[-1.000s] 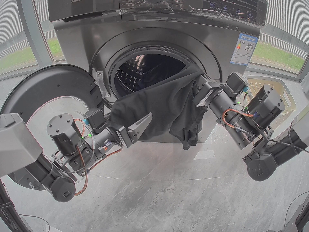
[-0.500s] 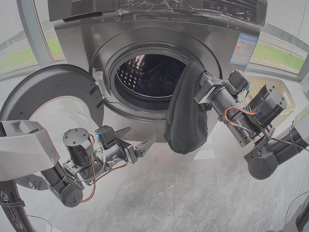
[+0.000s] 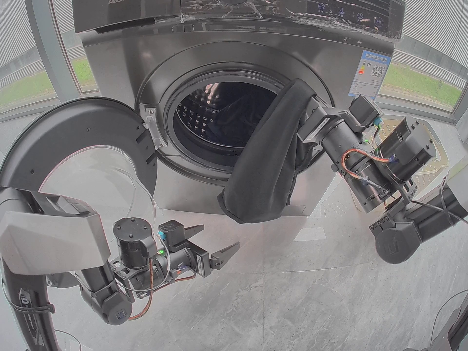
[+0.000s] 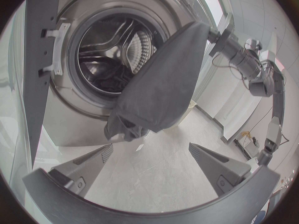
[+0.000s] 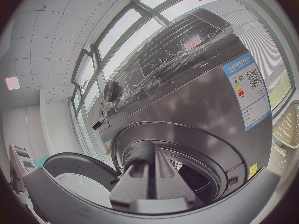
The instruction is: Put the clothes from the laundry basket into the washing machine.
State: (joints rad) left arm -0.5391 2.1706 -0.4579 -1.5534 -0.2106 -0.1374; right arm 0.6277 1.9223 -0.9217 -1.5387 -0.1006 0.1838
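right gripper [image 5: 152,159] clamped on dark garment [image 3: 265,166] at 3 o'clock of washing machine [image 3: 122,69] opening, to feed it in (most cloth dangles outside); left gripper [image 3: 220,236] spread apart, empty, at 7 o'clock

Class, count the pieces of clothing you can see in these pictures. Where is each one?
2. One dark garment hangs from the shut right hand before the washing machine's opening; one dark heap lies inside the drum, perhaps hiding more.
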